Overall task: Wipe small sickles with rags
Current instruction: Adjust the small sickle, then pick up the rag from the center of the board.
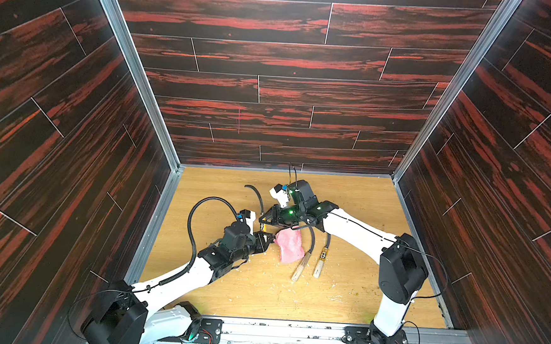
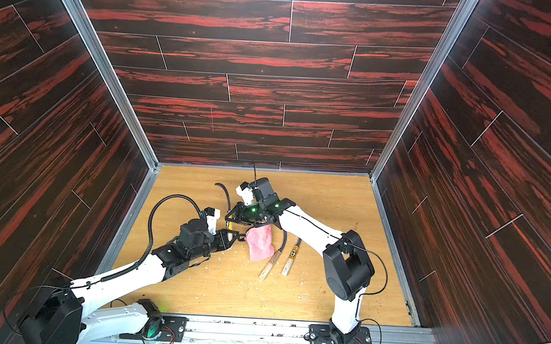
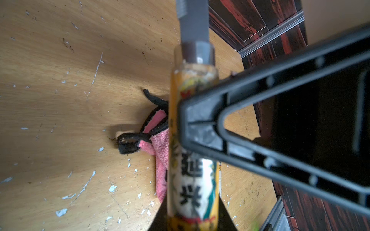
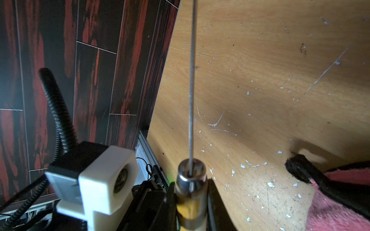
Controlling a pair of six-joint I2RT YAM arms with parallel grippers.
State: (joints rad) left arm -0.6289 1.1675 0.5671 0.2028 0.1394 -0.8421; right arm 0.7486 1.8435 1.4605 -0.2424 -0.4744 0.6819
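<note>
One small sickle is held off the floor between both arms, its dark blade curving toward the back wall. My left gripper is shut on its labelled handle. My right gripper is closed on the handle just below the metal neck, a finger pressed against each side, and the blade shows edge-on there. The pink rag lies crumpled on the floor just right of my left gripper, its black loop sticking out. Two more small sickles lie right of the rag, blades partly under the right arm.
The wooden floor is scattered with pale flakes. Dark red panel walls enclose it on three sides, with metal rails at the corners. The left arm's black cable loop arches above the floor near the left wall.
</note>
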